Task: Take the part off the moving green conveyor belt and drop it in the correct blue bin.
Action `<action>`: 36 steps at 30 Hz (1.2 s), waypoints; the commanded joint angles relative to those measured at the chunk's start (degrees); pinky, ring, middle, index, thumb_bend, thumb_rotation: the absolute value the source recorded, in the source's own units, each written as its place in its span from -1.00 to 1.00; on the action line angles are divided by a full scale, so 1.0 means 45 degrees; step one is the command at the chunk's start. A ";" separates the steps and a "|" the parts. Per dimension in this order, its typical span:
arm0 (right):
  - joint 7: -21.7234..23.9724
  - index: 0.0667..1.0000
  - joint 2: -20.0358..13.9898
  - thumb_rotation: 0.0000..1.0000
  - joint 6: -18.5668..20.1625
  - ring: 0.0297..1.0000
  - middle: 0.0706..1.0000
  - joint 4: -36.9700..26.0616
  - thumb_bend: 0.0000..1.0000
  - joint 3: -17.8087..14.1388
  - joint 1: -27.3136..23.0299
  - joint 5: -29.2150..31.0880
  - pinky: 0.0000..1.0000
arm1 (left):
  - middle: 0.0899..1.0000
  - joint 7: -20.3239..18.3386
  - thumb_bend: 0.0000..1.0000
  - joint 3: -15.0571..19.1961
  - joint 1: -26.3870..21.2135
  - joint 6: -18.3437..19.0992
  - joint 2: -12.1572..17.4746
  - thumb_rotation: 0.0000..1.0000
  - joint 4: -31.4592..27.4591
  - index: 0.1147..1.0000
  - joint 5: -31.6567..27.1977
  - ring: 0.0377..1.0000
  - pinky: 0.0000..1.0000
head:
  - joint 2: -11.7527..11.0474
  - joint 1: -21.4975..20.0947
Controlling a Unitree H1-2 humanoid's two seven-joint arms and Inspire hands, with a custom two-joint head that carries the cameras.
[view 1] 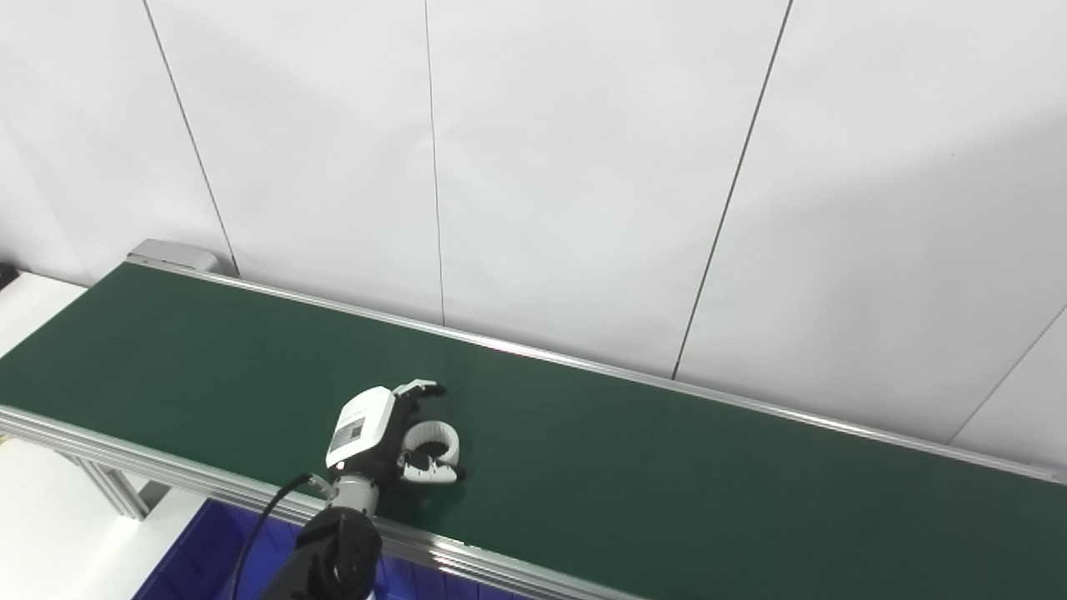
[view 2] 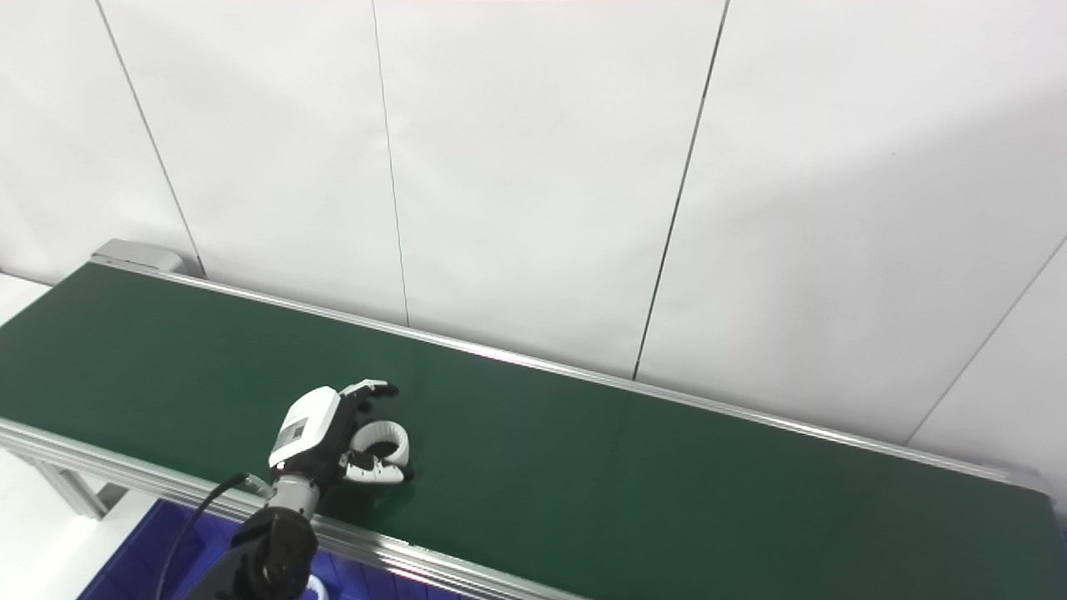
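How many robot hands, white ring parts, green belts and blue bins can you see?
Robot hands: 1, the left hand
White ring parts: 2, the white ring in that hand's curled fingers and one partly seen in the blue bin
Green belts: 1, the green conveyor belt
Blue bins: 1 in view, the blue bin
Total: 5

Left hand (view 2: pixel 333 442) around white ring (view 2: pixel 385 439) on belt (view 2: pixel 667 475)

The long dark green conveyor belt (view 1: pixel 667 467), framed by silver aluminium rails (view 1: pixel 467 550), runs from upper left to lower right along a white panelled wall (view 1: pixel 583 167). On its near edge rests a white ring-shaped part (view 1: pixel 435 433), with the black-and-white left hand (view 1: pixel 392 437) curled around it. The belt's remaining surface is plain green.
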 commanded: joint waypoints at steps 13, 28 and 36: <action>-0.0125 0.70 0.0024 -0.31 -0.0660 0.57 0.64 -0.0450 0.15 0.0006 -0.0031 -0.0071 0.36 | -0.11 -0.2035 0.00 -0.0646 0.0013 0.1378 0.0443 -1.00 -0.1309 -0.12 -0.0355 -0.23 -0.35 | 0.0108 -0.0017; 0.0097 0.71 0.0311 -0.29 -0.0601 0.60 0.65 -0.1055 0.14 -0.0152 0.0370 -0.0259 0.39 | -0.13 -0.0007 0.00 0.0428 0.2410 -0.2717 0.0112 -1.00 -0.5176 -0.11 -0.1217 -0.22 -0.29 | 0.1224 -0.1069; 0.0314 0.67 0.0732 -0.16 -0.0355 0.55 0.62 -0.1822 0.30 -0.0302 0.0612 -0.0901 0.33 | -0.17 0.0031 -0.01 0.1074 0.3923 -0.4285 -0.0178 -1.00 -0.7664 -0.08 -0.1835 -0.26 -0.39 | 0.2777 -0.2969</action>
